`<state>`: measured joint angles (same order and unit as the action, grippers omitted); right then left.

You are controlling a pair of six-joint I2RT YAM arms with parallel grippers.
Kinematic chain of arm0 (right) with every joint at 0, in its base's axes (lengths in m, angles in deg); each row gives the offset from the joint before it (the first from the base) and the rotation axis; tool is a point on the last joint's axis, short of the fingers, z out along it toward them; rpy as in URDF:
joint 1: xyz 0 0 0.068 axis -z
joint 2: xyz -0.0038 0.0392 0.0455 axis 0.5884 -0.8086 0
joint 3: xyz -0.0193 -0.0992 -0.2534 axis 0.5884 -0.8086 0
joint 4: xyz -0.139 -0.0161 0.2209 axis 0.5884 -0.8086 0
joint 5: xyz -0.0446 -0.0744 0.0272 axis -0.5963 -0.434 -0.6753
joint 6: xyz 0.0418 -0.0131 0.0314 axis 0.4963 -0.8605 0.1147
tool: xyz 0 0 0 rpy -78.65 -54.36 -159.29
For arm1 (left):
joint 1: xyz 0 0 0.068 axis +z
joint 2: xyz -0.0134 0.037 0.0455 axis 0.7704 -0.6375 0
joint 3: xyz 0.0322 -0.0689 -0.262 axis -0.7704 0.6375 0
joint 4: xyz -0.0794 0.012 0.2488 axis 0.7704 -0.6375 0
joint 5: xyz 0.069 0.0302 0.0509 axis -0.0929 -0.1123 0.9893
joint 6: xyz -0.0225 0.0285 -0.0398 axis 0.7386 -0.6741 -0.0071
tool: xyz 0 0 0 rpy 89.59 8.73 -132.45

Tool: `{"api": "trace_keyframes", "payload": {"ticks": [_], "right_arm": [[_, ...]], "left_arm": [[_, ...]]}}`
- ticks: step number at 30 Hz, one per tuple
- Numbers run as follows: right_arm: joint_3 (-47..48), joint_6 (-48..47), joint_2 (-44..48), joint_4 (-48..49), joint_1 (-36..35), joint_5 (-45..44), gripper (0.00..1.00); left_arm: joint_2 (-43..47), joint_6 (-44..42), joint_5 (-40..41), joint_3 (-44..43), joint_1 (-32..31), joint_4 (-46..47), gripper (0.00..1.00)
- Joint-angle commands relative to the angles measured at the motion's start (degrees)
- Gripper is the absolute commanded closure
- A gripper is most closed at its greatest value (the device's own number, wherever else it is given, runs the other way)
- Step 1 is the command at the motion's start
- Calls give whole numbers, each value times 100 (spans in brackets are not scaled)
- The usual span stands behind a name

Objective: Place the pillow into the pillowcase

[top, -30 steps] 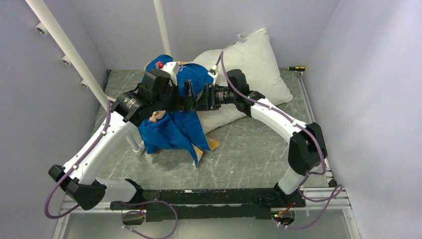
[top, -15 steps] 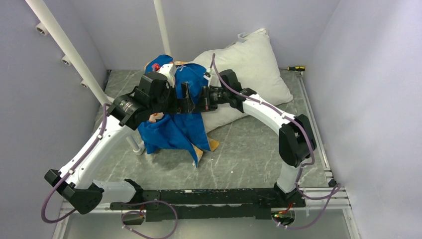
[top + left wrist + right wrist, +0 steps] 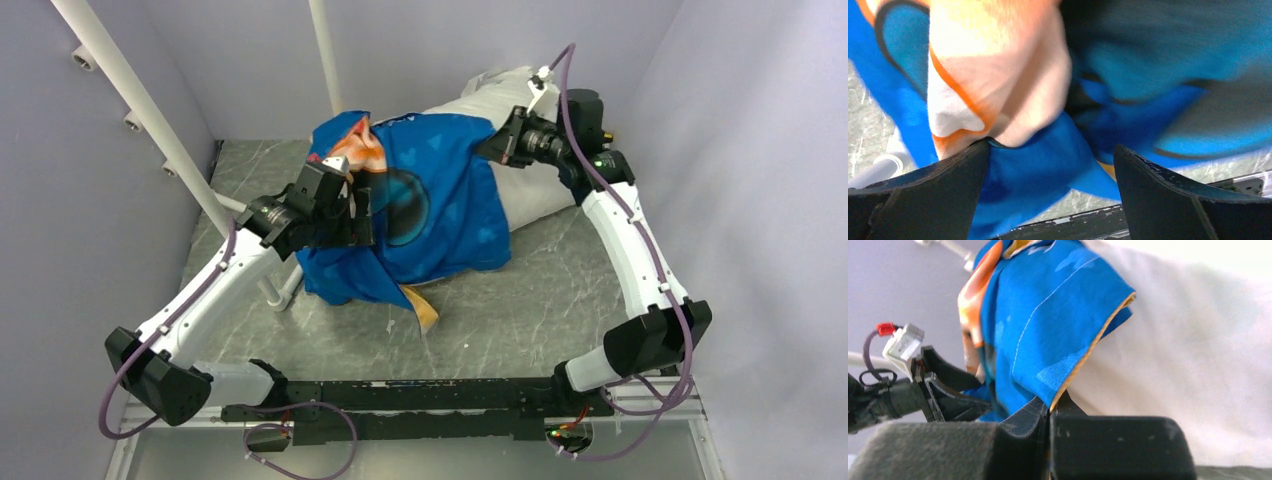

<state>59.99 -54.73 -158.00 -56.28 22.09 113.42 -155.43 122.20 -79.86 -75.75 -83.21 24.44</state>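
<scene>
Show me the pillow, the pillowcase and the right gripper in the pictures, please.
the pillow point(image 3: 1198, 365): right wrist view, its bare white side.
the pillowcase point(image 3: 450, 210): top view, its blue face.
the right gripper point(image 3: 1049, 412): right wrist view, between its shut fingertips.

The pillowcase point(image 3: 440, 215) is blue with orange edging, the pillow point(image 3: 545, 192) white, the table point(image 3: 520, 300) grey-veined marble.

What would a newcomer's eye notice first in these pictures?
The bright blue pillowcase comes first, stretched across the middle of the table over part of the white pillow at the back. The right hand is shut on its right edge, raised near the back wall. The left hand stands open at its orange-and-white left end.
</scene>
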Motion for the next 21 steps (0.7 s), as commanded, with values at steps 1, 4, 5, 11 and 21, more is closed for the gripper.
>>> {"api": "trace_keyframes", "payload": {"ticks": [1, 4, 5, 11, 21], "right_arm": [[418, -434, -182, -108, 542, -792, 100], [467, -647, -433, -219, 866, -1290, 100], [471, -723, -490, -230, 970, -1448, 100], [1228, -866, -806, -404, 1359, -1744, 100], [2284, -985, -1313, -107, 1593, -3337, 100]], "left_arm": [[-199, 96, -95, 366, 120, 84, 3], [-479, 91, -185, 678, 379, 119, 8], [-578, 121, -89, 706, 482, -12, 10], [-1109, -81, 10, 750, 1067, -72, 34], [-553, -578, -604, 599, 1050, 423, 15]]}}
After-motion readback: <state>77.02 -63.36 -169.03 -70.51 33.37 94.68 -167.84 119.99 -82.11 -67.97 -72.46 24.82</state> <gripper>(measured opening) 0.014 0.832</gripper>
